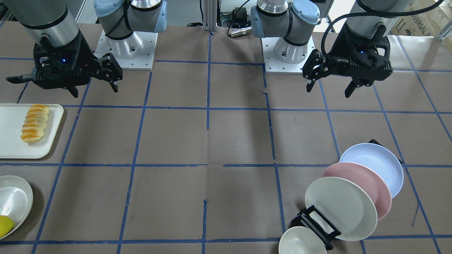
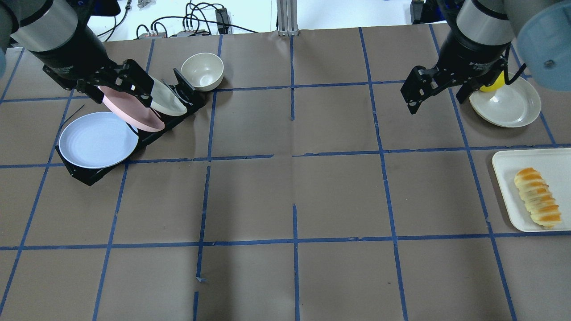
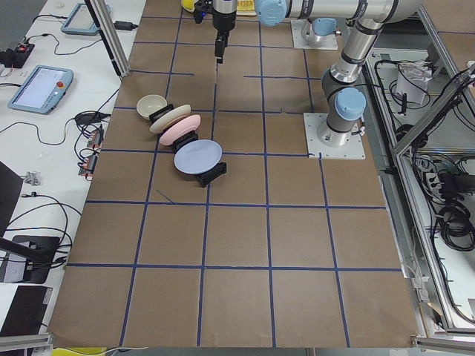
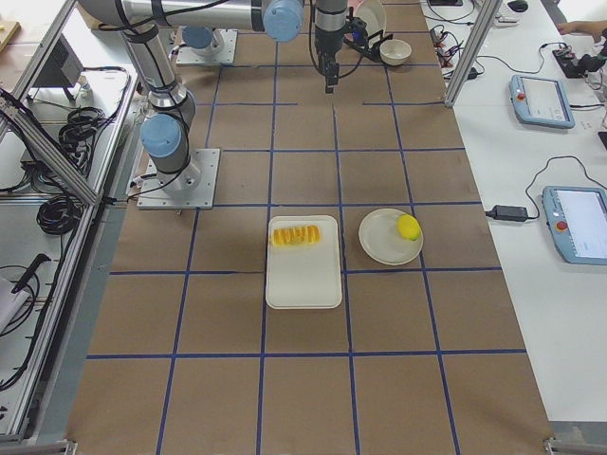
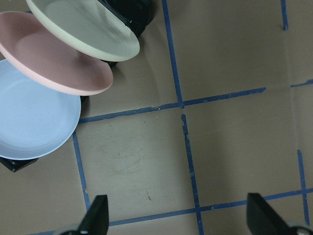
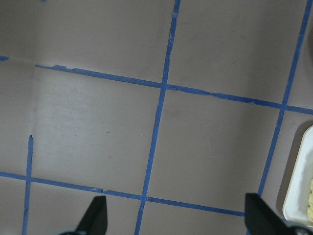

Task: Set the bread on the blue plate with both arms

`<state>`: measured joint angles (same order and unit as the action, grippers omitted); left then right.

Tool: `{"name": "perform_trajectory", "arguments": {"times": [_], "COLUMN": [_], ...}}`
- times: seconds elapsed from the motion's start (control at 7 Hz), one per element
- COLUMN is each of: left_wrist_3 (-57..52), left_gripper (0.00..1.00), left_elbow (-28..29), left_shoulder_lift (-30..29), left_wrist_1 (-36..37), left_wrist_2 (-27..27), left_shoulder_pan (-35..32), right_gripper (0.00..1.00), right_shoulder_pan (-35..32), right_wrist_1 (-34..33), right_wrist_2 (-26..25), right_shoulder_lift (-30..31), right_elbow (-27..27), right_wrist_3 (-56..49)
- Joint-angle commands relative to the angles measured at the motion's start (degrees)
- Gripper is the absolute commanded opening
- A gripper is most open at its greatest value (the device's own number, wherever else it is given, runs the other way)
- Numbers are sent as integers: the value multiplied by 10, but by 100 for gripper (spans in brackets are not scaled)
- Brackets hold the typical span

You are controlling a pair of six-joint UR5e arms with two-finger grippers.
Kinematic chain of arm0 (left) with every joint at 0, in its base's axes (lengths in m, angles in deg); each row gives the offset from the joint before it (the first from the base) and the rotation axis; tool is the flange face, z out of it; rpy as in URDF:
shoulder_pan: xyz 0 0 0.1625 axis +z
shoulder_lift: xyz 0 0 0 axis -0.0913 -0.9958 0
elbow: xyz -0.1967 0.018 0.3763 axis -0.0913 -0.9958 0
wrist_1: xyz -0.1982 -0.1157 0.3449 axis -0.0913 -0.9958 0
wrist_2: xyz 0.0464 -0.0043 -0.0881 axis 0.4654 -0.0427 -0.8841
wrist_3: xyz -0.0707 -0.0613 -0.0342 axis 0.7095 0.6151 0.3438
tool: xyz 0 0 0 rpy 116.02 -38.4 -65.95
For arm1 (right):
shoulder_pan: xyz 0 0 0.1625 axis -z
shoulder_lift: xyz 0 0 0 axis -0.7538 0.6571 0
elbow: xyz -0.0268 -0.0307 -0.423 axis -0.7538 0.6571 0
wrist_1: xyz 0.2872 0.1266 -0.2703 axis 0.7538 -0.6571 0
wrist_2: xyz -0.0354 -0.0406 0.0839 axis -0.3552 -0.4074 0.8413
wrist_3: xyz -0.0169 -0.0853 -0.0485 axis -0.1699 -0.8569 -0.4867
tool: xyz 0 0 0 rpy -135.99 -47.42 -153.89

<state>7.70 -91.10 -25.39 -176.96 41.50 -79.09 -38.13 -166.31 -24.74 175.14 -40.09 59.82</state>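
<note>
While bread (image 1: pixel 34 122) sits on white tray (image 1: pixel 10 148) mid-left and blue plate (image 1: pixel 378 164) stands in rack (image 1: pixel 315 223) lower right, nothing done; left gripper (image 1: pixel 328 91), right gripper (image 1: pixel 95 92) both wide open, empty.

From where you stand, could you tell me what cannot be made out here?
Overhead view: the left gripper hides part of the pink plate; the right gripper covers part of the lemon.
Right wrist view: the bread is nearly all cut off by the right edge.
Front-facing view: the tray is cut off by the left edge.
</note>
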Motion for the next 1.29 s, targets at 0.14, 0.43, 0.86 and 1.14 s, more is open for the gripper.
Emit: {"name": "perform_trajectory", "arguments": {"times": [0.14,0.43,0.86,1.14], "left_wrist_3": [3,8,-66,-230], "left_gripper": [100,100,100,100], "left_elbow": [-14,-23,-25,-27], "left_shoulder_lift": [2,13,15,2], "left_wrist_1": [5,3,49,49], "left_wrist_2": [0,0,8,4], "left_shoulder_pan": [-7,-9,78,213], "right_gripper": [100,100,100,95], "right_shoulder_pan": [0,0,85,225], "right_wrist_1": [11,17,-49,-104], "right_wrist_2": [9,5,-23,-24], "right_shoulder_lift": [1,2,0,-2], "right_elbow": [0,0,-37,-102], "right_wrist_3": [8,10,-125,-286]}}
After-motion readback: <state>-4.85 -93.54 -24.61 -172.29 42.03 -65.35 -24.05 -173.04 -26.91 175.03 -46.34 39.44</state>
